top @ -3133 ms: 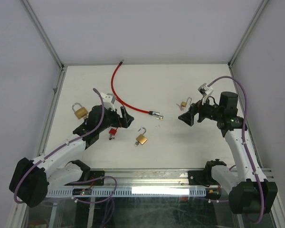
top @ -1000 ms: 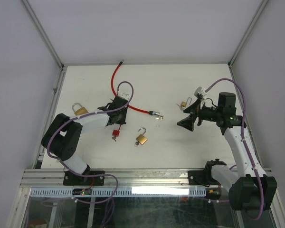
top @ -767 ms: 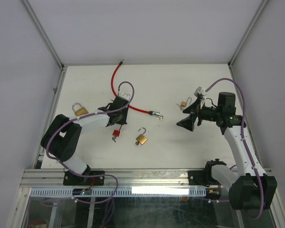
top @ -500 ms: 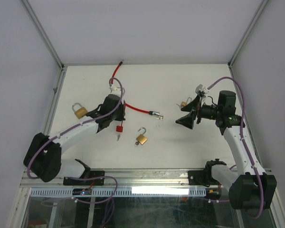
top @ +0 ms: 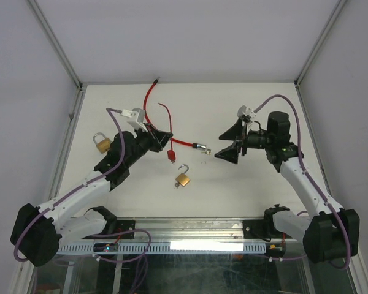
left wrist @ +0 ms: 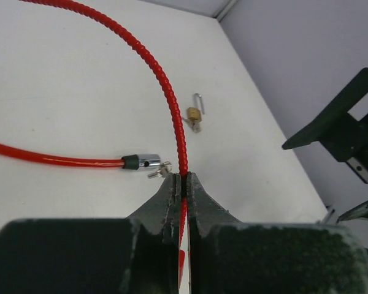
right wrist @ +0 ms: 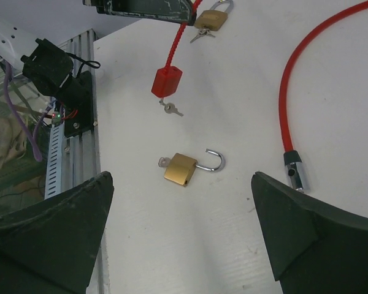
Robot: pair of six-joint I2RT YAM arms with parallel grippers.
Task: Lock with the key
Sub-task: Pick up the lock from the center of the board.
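Note:
My left gripper point(top: 164, 138) point(left wrist: 181, 176) is shut on the thin ribbed red cable point(left wrist: 165, 92) of the red cable lock. The lock's red body point(top: 170, 155) point(right wrist: 166, 81) dangles below the jaws, with a small key point(right wrist: 170, 109) under it. The metal end point(top: 199, 146) point(left wrist: 141, 162) point(right wrist: 296, 171) of a separate, thicker red cable lies on the table. An open brass padlock point(top: 183, 178) point(right wrist: 183, 169) with a key point(right wrist: 164, 162) in it lies at centre front. My right gripper point(top: 229, 143) point(right wrist: 183, 176) hovers wide open to its right, with nothing in it.
A second brass padlock point(top: 102, 143) point(right wrist: 211, 18) lies at the left. A small brass padlock point(left wrist: 194, 114) lies further right, by the right gripper. The thicker red cable point(top: 148, 104) loops toward the back wall. A metal rail point(top: 172, 226) borders the near edge.
The left arm has swung right and lifted, drawing the red lock body up and to the right off its earlier spot. The right gripper has moved left toward the centre, still open.

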